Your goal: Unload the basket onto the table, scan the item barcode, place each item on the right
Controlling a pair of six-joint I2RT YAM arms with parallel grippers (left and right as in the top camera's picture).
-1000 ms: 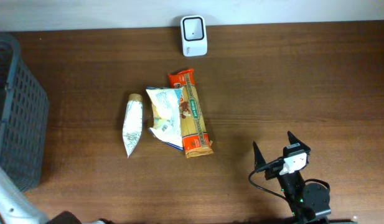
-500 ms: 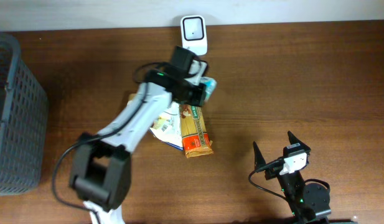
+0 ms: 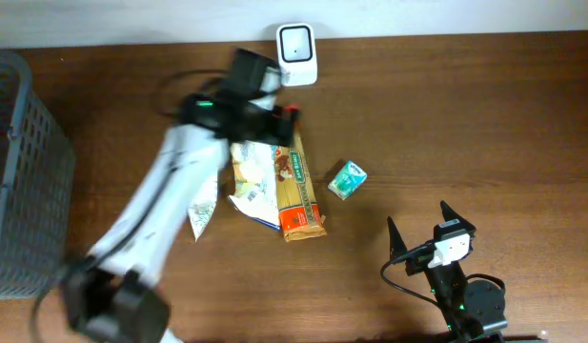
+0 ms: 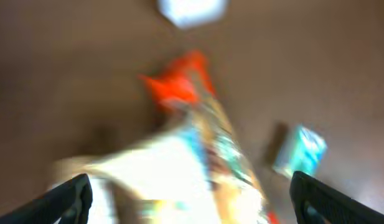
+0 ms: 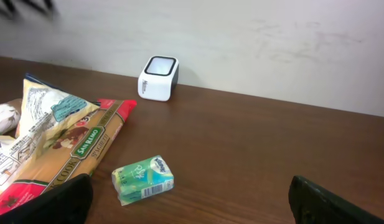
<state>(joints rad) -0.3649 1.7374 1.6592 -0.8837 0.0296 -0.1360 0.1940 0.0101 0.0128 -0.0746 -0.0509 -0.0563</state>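
Pasta packet (image 5: 73, 158): "SAN REMO" in white capitals on a green band, legible in the right wrist view.
Snack bag (image 5: 45, 118): printing too small to read.
Green carton (image 5: 144, 179): white script, not legible.
Scanner (image 3: 296, 55): small print below its window, unreadable.

The table (image 3: 484, 114) is dark brown with a fine wood grain. The scanner (image 3: 297, 54) is white, with a pale window in a dark frame. Below the scanner, the pasta packet (image 3: 298, 191) has orange-red ends, a yellow middle and a green label strip. The bag (image 3: 252, 176) beside it is white with pale green and blue print. Further left of the scanner, the pouch (image 3: 200, 217) is white with faint print. The small box (image 3: 348, 179), below and right of the scanner, is mint green and white. The basket (image 3: 22, 181) is dark grey with a grid pattern. The left arm (image 3: 165, 205) is white and black.
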